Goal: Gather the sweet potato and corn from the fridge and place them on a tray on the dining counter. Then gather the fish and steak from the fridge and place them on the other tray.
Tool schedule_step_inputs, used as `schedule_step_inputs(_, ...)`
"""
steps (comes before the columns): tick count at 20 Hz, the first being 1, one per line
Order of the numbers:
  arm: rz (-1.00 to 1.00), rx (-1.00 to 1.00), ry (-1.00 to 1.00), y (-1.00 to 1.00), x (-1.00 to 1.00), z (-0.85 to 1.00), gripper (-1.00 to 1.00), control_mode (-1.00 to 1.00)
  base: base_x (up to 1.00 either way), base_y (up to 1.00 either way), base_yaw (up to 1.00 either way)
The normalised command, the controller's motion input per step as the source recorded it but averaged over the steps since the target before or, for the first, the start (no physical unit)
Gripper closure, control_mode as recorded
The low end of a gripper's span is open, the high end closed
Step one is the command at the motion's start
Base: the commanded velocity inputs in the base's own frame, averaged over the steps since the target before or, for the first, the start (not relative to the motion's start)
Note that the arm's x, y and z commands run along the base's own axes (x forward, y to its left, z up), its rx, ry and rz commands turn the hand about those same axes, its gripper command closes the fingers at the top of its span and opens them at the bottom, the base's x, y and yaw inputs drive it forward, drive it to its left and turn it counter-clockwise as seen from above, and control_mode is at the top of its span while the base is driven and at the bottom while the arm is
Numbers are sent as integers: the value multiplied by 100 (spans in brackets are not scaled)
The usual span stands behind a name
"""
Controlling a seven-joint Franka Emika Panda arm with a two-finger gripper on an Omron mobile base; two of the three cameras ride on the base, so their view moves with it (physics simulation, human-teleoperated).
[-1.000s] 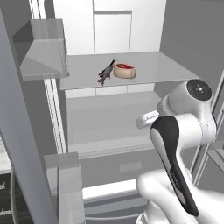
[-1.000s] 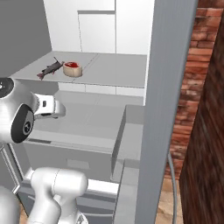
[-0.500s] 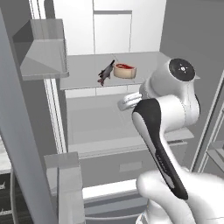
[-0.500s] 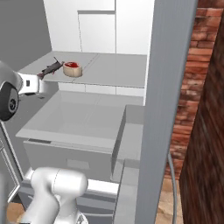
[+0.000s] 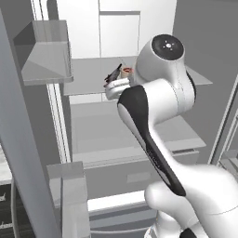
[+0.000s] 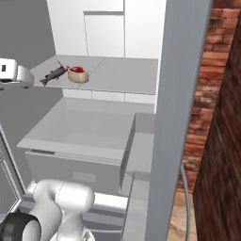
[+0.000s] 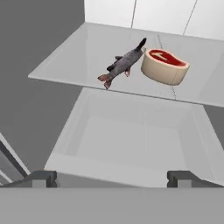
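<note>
The fridge [image 5: 88,76] stands open, and a grey fish [image 7: 122,64] lies on its middle shelf [image 7: 74,57] with its tail toward me. Right beside the fish sits the steak [image 7: 165,65], red on top with a pale fat rim. Both also show in the base views: the fish [image 6: 54,73] next to the steak [image 6: 78,74], and the fish [image 5: 114,73] and steak [image 5: 126,70] just past my arm. My gripper [image 7: 113,178] is open and empty, short of the shelf's front edge and higher than it, pointing at the two items.
Below the shelf is a wide grey drawer [image 7: 131,135]. A door bin [image 5: 46,56] juts out at the left. At the right stands the open fridge door's edge [image 6: 176,117], with a brick wall [image 6: 221,122] beyond it.
My arm has swung left and forward toward the shelf, and the hand now faces the fish and steak. Neither item has moved, and the gripper stayed open.
</note>
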Motion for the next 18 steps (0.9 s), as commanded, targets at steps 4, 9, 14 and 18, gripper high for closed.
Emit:
schedule_step_inputs(4,-1,1,0,0,5,17,-100,-100,0,0,0)
schedule_step_inputs(9,-1,0,1,-2,21,-6,-100,-100,0,0,0)
schedule_step_inputs(14,0,3,2,-11,44,-13,-100,-100,0,0,0)
schedule_step_inputs(18,-3,4,0,-4,65,-19,-100,-100,0,0,0)
